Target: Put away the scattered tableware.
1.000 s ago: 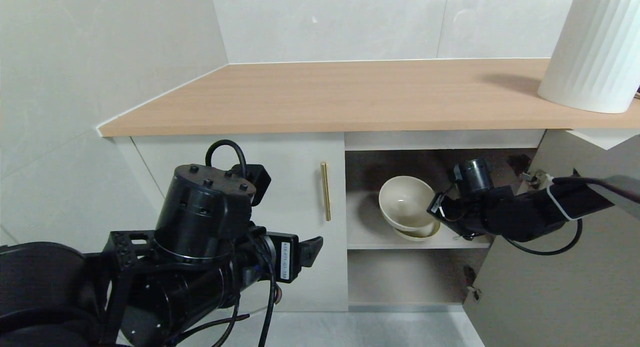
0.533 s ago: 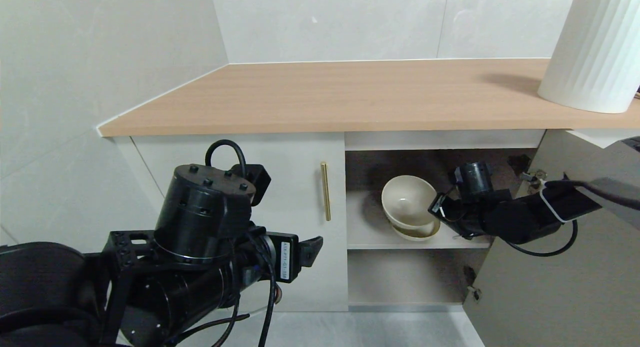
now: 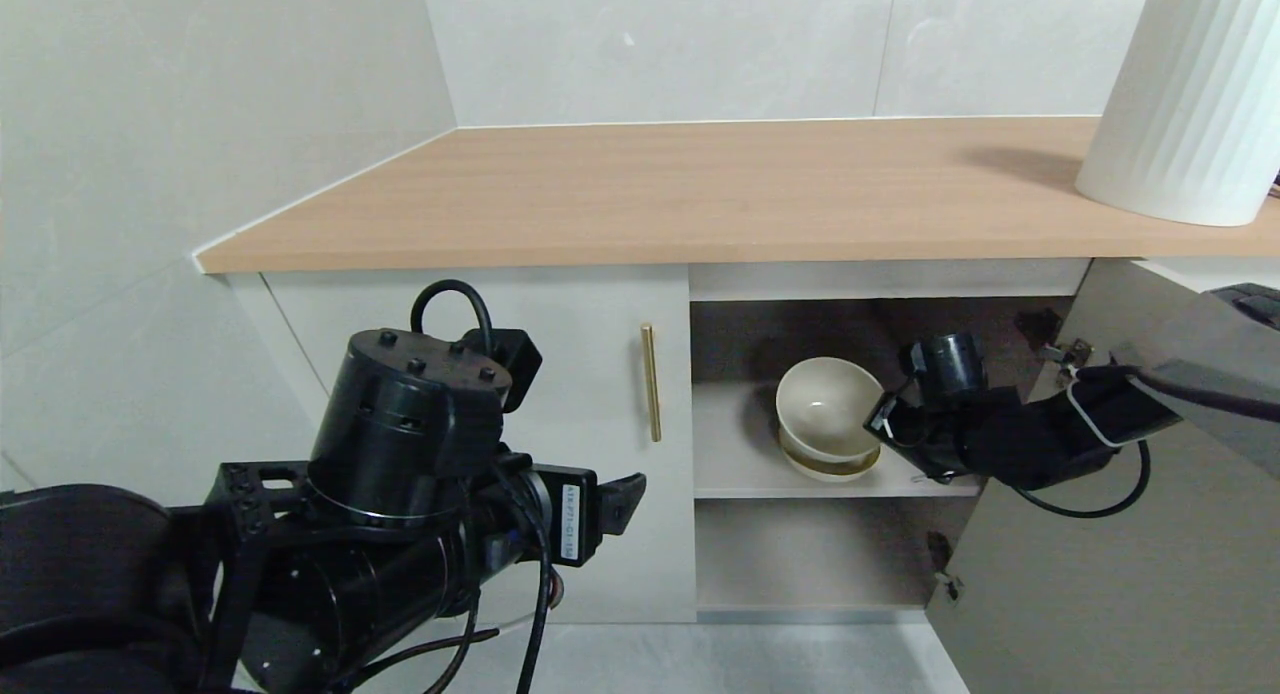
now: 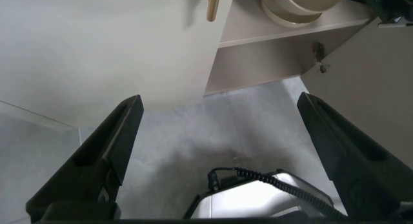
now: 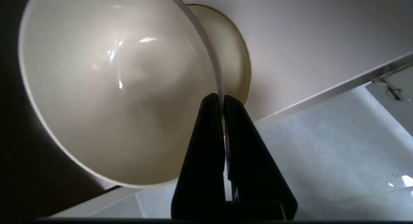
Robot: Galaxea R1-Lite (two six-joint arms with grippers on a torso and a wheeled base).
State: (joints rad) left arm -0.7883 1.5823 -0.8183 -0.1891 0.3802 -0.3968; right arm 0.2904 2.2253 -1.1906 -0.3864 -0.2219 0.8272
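A cream bowl [image 3: 825,404] hangs tilted inside the open cabinet, its rim pinched by my right gripper [image 3: 885,422]. In the right wrist view the black fingers [image 5: 208,130] are shut on the rim of that bowl [image 5: 122,82]. Just beneath it a second cream dish [image 3: 835,466] rests on the middle shelf [image 3: 735,454]; the two look close, and I cannot tell whether they touch. My left gripper [image 4: 219,108] is open with nothing in it, low in front of the shut left door, over the grey floor.
The right cabinet door [image 3: 1130,534] stands swung open beside my right arm. A brass handle [image 3: 650,382] runs down the shut left door. A white ribbed vessel [image 3: 1190,94] stands on the wooden countertop [image 3: 700,194] at the far right. The lower shelf is bare.
My right gripper has carried the bowl to the right and down, closer to the dish on the shelf. The left arm has kept still.
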